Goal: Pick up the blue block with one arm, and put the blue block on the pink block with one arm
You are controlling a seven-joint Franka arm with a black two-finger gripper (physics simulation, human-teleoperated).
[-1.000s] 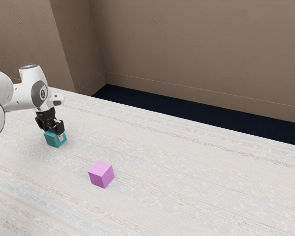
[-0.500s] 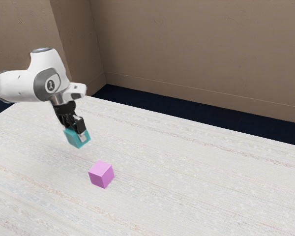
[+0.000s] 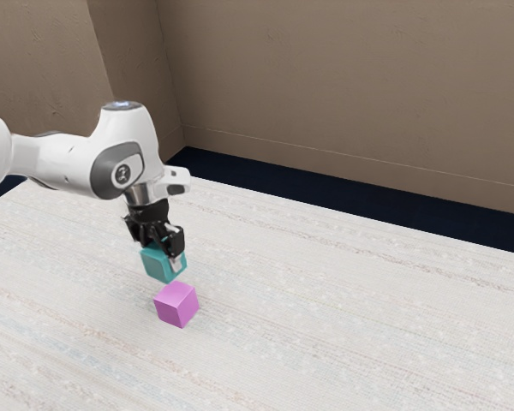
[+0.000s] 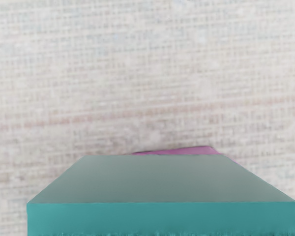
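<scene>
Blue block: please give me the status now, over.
Jaws shut on blue block, off the table. Close above pink block, not yet released. Nothing seen between them.

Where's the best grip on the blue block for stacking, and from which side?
Two opposite side faces of the blue block, near the top, coming from above. It is a cube, so its flat parallel sides suit a two-sided pinch, and its underside is left free to land on the pink block. The gripper grips it that way.
</scene>
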